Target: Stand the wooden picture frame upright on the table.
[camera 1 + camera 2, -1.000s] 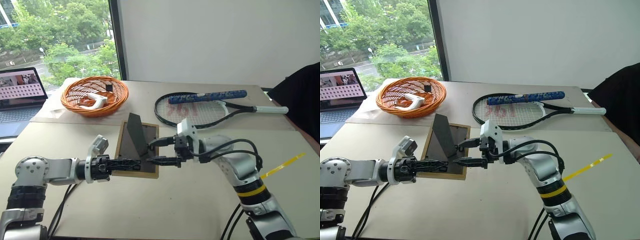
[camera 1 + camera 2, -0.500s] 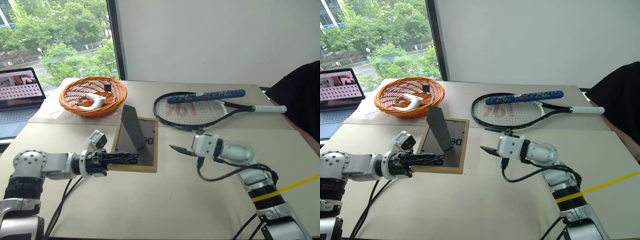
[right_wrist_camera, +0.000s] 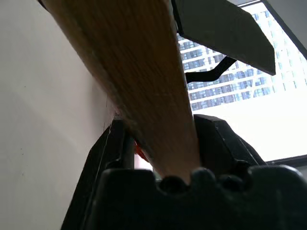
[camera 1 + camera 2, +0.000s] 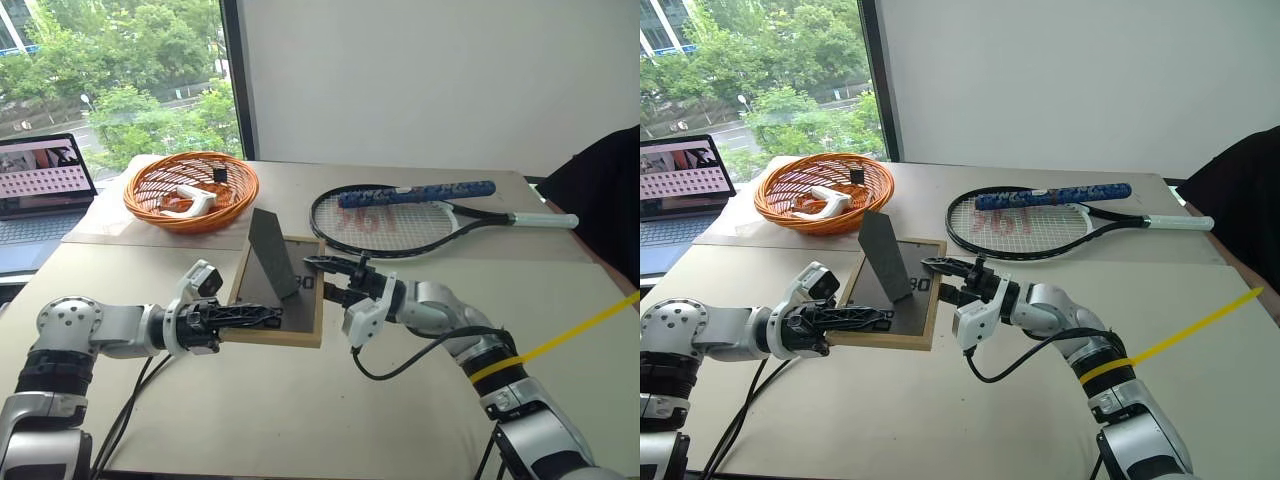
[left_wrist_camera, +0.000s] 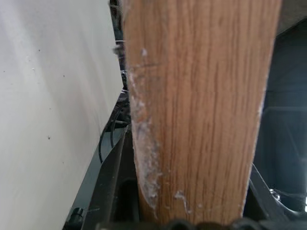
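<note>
Frame being held by both grippers, stand out, not yet upright.

Small light-wood picture frame w/ dark grey backboard (image 4: 282, 292) is hovering near-flat, back up, just above the big beige tabletop (image 4: 330, 400) at centre. The fold-out stand (image 4: 273, 253) is sticking up toward 12 o'clock. Long axis is running approx 12–6. Left gripper (image 4: 262, 314) is clamping the 9 o'clock edge. Right gripper (image 4: 322, 280) is closing on the 3 o'clock edge, wood between its fingers. Left to do, I'd judge: tip it up, set it on stand, let go.

Plain white wall (image 4: 420, 80) across the upper right, tall window (image 4: 110, 75) at upper left with a dark frame, green trees in daylight outside, even soft light indoors
</note>
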